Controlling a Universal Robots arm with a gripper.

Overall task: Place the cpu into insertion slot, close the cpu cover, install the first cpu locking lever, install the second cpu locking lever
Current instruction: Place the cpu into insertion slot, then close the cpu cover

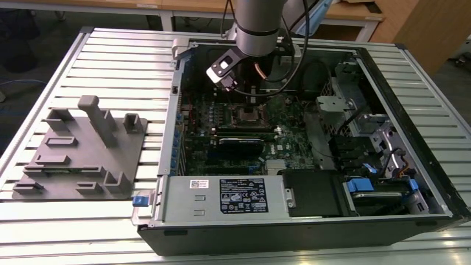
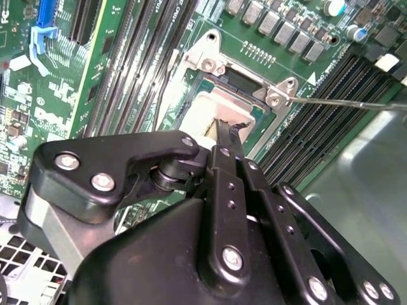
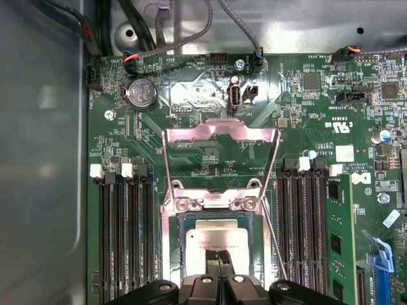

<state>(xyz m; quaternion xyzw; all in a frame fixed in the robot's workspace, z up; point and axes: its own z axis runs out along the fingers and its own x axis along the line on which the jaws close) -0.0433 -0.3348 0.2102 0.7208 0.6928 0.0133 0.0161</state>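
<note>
Pale metal slatted table (image 1: pixel 110 61) spans most of exterior view, ridges running side to side. Light wooden desks (image 1: pixel 187 6) beyond its far edge. Tall wooden panel (image 1: pixel 431 30) at exterior view's right. Grey floor (image 1: pixel 22 94) beside table. Even indoor light, soft shadows.

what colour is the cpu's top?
Dull silver-grey metal. The cpu shows best in the first wrist view.
</note>
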